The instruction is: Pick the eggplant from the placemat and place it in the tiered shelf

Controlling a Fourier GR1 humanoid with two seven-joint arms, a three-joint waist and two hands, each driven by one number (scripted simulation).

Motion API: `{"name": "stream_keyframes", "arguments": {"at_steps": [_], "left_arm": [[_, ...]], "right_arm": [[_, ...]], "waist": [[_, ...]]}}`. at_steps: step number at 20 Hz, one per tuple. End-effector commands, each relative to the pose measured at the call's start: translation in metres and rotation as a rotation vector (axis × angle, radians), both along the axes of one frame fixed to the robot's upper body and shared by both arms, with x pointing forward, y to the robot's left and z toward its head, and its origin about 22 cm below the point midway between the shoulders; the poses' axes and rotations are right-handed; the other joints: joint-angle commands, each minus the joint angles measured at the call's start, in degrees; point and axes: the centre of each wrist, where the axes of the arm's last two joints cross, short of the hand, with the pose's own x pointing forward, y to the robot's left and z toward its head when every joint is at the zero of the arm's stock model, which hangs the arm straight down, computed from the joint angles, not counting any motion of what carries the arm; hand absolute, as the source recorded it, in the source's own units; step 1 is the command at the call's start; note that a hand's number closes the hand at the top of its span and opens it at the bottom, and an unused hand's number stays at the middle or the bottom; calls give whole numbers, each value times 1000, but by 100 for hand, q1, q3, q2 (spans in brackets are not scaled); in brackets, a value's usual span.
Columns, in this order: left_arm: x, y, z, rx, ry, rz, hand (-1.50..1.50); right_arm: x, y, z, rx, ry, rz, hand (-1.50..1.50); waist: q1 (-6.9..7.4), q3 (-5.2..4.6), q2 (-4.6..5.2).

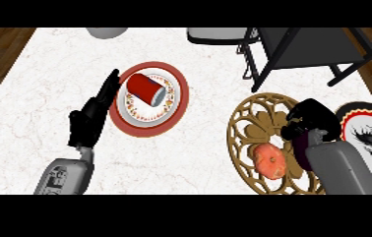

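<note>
Right hand (314, 117) curled around dark purple eggplant (301, 143) over gold openwork placemat (247, 128), eggplant mostly hidden, beside orange pumpkin (271, 161). Left hand (93, 114) open, fingers straight, beside red-rimmed plate (181, 91).

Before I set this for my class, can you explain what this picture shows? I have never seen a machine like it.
The single picture looks steeply down from the robot's head onto a marble counter. The two grey forearms entering from the bottom are the robot's own, each ending in a black robot hand. The left hand rests open, fingers up, beside a plate with a red cup lying on its side. The right hand is curled over a round gold placemat, around something dark purple, probably the eggplant, though it is mostly hidden. An orange pumpkin-like vegetable also lies on the mat. The black frame at top right is the shelf, where the eggplant should go.
</note>
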Motion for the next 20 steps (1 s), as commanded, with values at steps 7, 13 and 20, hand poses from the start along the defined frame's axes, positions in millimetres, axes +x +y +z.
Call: {"name": "stream_keyframes", "arguments": {"at_steps": [7, 13, 20], "left_arm": [[-7, -8, -12, -3, 9, -29, 0], [-12, -5, 0, -10, 2, 4, 0], [-5, 15, -12, 7, -1, 5, 0]], "right_arm": [[-40, 163, 13, 138, -250, 575, 150], [-80, 169, 32, 242, -424, 566, 150], [-112, 178, 85, 459, -737, 499, 150]], "waist": [[115, 4, -3], [-13, 5, -26], [-47, 0, -19]]}}
